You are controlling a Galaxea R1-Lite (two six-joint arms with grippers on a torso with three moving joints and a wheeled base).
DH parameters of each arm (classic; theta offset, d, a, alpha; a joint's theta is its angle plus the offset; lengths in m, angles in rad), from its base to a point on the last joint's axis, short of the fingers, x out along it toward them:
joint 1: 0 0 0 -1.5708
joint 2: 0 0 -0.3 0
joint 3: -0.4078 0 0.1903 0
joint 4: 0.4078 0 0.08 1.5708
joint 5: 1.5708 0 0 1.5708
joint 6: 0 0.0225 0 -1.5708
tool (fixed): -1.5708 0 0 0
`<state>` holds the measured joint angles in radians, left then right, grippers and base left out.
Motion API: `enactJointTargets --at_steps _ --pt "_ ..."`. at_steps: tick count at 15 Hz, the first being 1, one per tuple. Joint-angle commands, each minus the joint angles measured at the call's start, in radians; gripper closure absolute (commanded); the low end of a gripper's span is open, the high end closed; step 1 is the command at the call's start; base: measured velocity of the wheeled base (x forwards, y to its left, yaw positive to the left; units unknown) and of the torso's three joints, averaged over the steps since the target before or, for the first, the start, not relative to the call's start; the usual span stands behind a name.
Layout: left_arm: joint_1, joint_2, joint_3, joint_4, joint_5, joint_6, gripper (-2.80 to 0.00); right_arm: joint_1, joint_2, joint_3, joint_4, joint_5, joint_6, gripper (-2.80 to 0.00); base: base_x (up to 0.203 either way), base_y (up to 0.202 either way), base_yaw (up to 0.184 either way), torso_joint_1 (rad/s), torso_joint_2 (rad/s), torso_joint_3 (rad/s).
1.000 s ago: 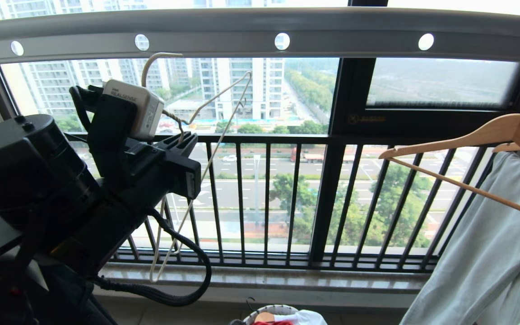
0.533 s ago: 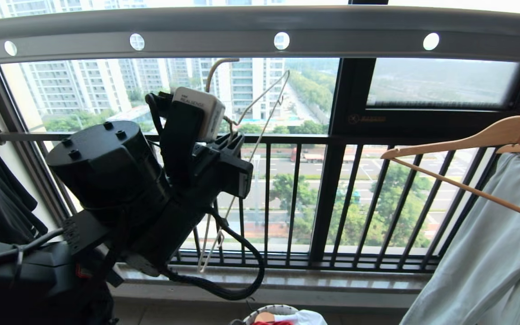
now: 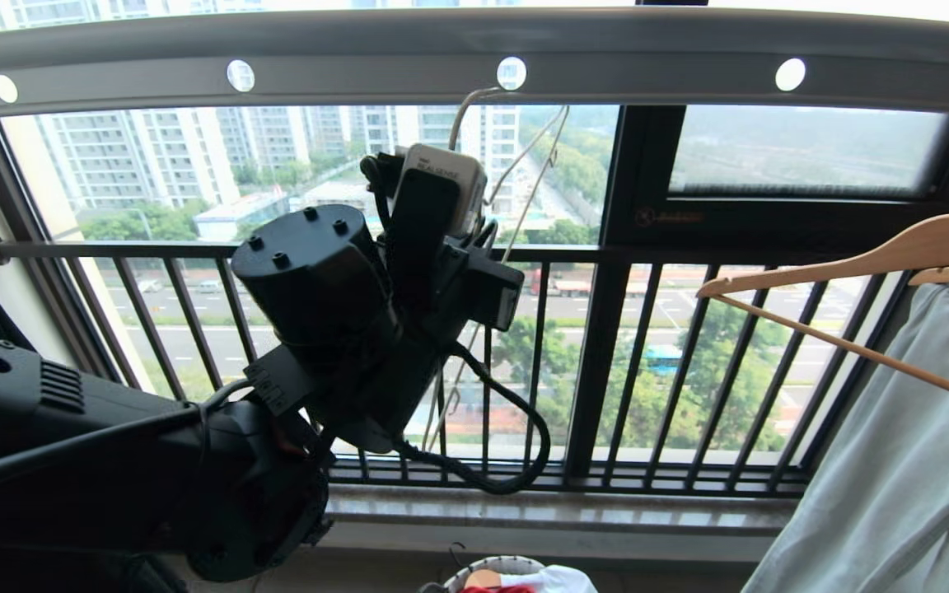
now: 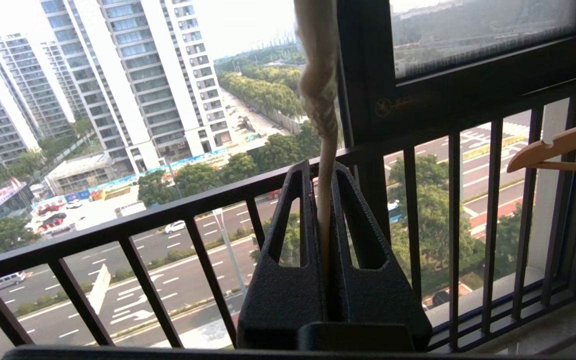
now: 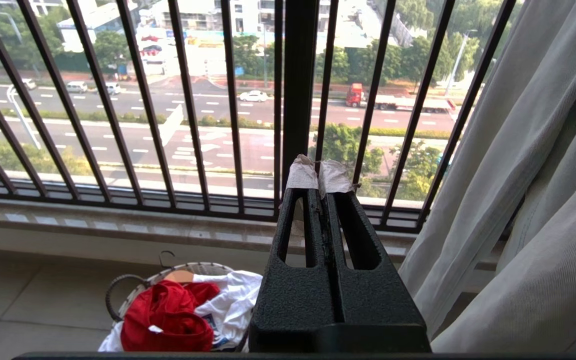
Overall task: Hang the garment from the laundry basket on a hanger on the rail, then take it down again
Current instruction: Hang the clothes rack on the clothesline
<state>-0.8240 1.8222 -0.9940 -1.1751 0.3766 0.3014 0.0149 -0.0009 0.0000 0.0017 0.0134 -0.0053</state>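
— Gripping the hanger (image 3: 524,156) by its twisted neck, the left gripper (image 4: 324,200) is raised in front of the window, its fingers (image 4: 295,210) clamped on the cream wire. The bent hook sits just under the rail (image 3: 474,58), close to one of its round holes; whether it touches I can't tell.

— And the right gripper (image 5: 319,185)?

— Low and off to the side, fingers (image 5: 302,175) pressed together on nothing, their tips wrapped in pale tape, pointing toward the window railing (image 3: 590,371).

— Where is the garment (image 5: 168,315)?

— Crumpled in the laundry basket (image 5: 118,295) on the floor below the sill, red cloth bunched against a white garment (image 5: 233,295). Only the basket's rim shows at the bottom edge of the head view.

— Anything else on that side?

— A wooden hanger (image 3: 870,263) to the right, well apart from the wire one, with a pale grey-green garment (image 3: 895,461) draped beneath it.
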Motion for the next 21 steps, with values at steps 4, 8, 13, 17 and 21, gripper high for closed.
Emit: enactJointTargets --at_steps 4,8,13,17,21 --pt "0.008 0.077 -0.116 0.002 0.003 0.024 0.00 0.000 0.002 0.000 0.000 0.000 -0.001 0.00 0.000 0.000 0.000 0.000 0.00 0.000" --pt "0.027 0.096 -0.185 0.045 0.004 0.043 0.00 0.000 0.002 0.000 0.001 0.002 -0.001 0.00 0.000 0.000 0.000 0.000 0.00 0.000" --pt "0.054 0.110 -0.232 0.110 0.004 0.047 0.00 0.000 0.002 0.000 0.000 0.000 0.001 0.00 0.000 0.000 0.000 0.000 0.00 0.000" --pt "0.056 0.077 -0.273 0.236 0.003 0.045 0.00 0.000 0.002 0.000 0.000 0.002 -0.001 0.00 0.000 0.000 0.000 0.000 0.00 0.000" --pt "0.060 0.068 -0.361 0.414 0.003 0.045 0.00 0.000 0.002 0.000 0.000 0.000 -0.001 0.00 0.000 0.000 0.000 0.000 0.00 0.000"
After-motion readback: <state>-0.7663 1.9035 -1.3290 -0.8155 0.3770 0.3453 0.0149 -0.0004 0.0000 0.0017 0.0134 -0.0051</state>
